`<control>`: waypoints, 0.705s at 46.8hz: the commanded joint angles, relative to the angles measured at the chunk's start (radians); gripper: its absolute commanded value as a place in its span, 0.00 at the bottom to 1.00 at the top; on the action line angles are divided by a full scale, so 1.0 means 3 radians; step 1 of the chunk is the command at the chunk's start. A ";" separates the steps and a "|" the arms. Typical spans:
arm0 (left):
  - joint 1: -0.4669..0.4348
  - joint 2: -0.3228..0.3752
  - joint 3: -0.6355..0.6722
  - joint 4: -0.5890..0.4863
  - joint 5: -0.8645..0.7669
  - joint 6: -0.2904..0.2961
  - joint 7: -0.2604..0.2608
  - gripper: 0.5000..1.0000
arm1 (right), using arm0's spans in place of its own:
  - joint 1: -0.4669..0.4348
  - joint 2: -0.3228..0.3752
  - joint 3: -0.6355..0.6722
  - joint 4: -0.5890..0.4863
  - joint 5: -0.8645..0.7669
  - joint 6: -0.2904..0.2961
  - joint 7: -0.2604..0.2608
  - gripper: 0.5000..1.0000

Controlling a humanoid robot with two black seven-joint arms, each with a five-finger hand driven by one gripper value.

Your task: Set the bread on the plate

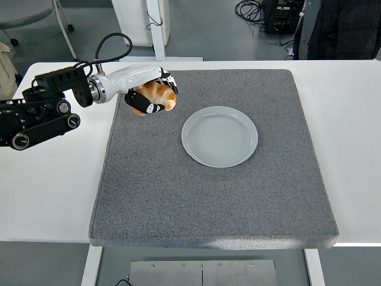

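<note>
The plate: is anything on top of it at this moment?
Nothing lies on the plate; its whole surface shows bare. The bread is in the left robot hand, up and to the left of the plate. The mat under it is bare.

A square grey felt-like mat (238,196) covers the middle of the white table (351,149), its near edge lying close to the table's near edge and its far edge short of the far one, with bare tabletop left along both sides. Beyond the far edge stands a white post (158,27) on a grey floor. A grey chair base (36,15) shows near the far-left corner. Black cables and a dark box (271,13) sit near the far-right, beside a person's dark clothing (339,27).
</note>
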 commanded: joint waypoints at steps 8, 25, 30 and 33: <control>-0.0442 0.0001 0.0001 -0.0018 -0.0094 -0.0229 0.0005 0.00 | 0.0000 0.0000 0.0000 0.0000 0.0001 -0.0001 0.0000 1.00; -0.1031 -0.0116 -0.0004 -0.0023 -0.0135 -0.0459 -0.0021 0.00 | 0.0000 0.0000 0.0000 0.0000 0.0001 -0.0001 0.0000 1.00; -0.1153 -0.0168 0.0001 -0.0018 -0.0186 -0.0505 -0.0026 0.00 | 0.0000 0.0000 0.0000 0.0000 0.0001 -0.0001 0.0000 1.00; -0.1199 -0.0203 -0.0009 -0.0018 -0.0191 -0.0546 -0.0026 0.00 | 0.0000 0.0000 0.0000 0.0000 0.0001 -0.0001 0.0000 1.00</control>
